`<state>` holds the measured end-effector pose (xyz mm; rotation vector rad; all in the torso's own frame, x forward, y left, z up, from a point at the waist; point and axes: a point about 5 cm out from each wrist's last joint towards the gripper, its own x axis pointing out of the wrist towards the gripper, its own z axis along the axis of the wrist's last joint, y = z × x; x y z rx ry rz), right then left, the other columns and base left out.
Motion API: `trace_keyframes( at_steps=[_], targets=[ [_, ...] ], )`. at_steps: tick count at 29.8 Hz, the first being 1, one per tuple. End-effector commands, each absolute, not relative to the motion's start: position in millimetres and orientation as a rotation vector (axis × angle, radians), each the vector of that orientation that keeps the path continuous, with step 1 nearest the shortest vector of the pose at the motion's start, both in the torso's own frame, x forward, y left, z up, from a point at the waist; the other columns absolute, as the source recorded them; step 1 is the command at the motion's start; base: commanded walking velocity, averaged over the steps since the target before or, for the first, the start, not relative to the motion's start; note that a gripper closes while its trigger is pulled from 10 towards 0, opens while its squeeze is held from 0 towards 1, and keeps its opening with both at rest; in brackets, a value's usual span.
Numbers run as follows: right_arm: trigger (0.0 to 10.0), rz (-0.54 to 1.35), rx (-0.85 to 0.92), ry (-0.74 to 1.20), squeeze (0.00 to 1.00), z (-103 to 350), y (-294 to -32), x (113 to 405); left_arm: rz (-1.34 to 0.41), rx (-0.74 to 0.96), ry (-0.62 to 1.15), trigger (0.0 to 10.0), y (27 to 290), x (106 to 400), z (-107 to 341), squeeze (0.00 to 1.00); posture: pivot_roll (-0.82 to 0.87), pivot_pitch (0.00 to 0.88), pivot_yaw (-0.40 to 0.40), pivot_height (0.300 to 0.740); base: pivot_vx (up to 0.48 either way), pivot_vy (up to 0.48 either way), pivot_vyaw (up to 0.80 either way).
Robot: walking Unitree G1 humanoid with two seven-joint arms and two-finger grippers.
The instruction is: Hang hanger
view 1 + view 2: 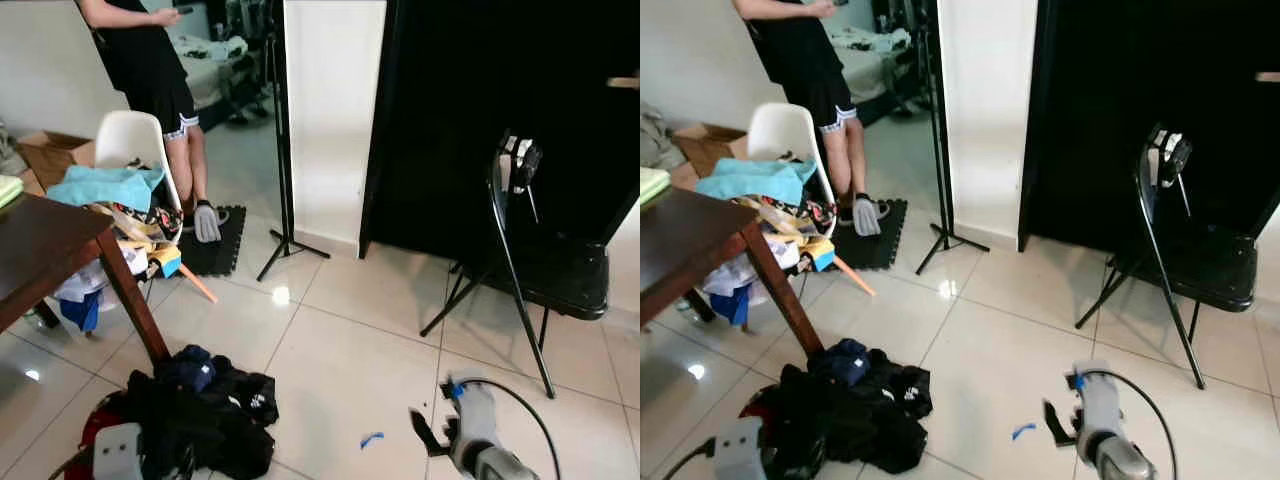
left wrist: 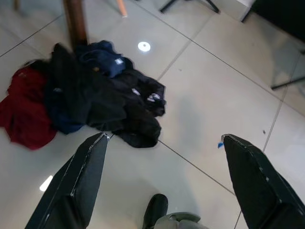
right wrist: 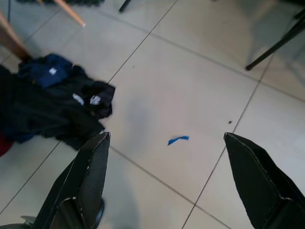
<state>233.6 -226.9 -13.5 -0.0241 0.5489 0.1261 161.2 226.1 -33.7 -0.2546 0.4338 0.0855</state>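
Note:
A heap of dark clothes [image 1: 205, 405] with a red garment [image 2: 24, 114] lies on the tiled floor by the wooden table leg [image 1: 135, 300]. My left gripper [image 2: 164, 137] hangs open above the floor just beside this heap, nothing between its fingers. Low on the right, my right gripper [image 3: 167, 136] is open too, over bare tiles near a small blue scrap [image 3: 178, 140]. In the left eye view the right arm [image 1: 478, 440] shows at the bottom edge. A black folding chair [image 1: 555, 270] stands at the right, with a small white and black item [image 1: 520, 160] on its backrest top.
A dark wooden table [image 1: 45, 245] juts in from the left. Behind it, a white chair [image 1: 135, 140] is piled with cloth. A person [image 1: 160, 70] stands on a black mat [image 1: 215, 250]. A tripod stand [image 1: 285, 170] and a black panel [image 1: 480, 110] stand further back.

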Motion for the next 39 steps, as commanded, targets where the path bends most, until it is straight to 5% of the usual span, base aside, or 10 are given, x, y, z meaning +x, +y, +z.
trace_keyframes(
  at_steps=[1, 12, 26, 39],
  targets=[
    [10.0, 0.126, 0.014, 0.549, 0.0, -16.2, -224.6, 233.5, 0.086, -0.271, 0.453, 10.0, 243.8, 156.3, -38.5, 0.0, -0.03, 0.011, -0.001, 0.736, 0.0, 0.0, 0.76],
    [10.0, 0.143, 0.098, 0.499, 0.0, -11.8, -212.5, 253.3, 0.103, -0.294, 0.537, 10.0, 280.2, 162.2, -46.3, 0.0, -0.04, 0.0, 0.014, 0.736, 0.0, 0.0, 0.23],
    [10.0, 0.152, 0.102, 0.52, 0.0, -11.0, -214.2, 263.9, 0.122, -0.301, 0.576, 10.0, 264.1, 178.4, -53.7, 0.0, -0.04, 0.0, -0.022, 0.736, 0.0, 0.0, 0.0],
    [10.0, 0.175, 0.089, 0.535, 0.0, -11.7, -224.4, 258.9, 0.095, -0.304, 0.557, 10.0, 258.5, 174.0, -55.9, 0.0, -0.05, 0.0, -0.05, 0.736, 0.0, 0.0, 0.8]
  ],
)
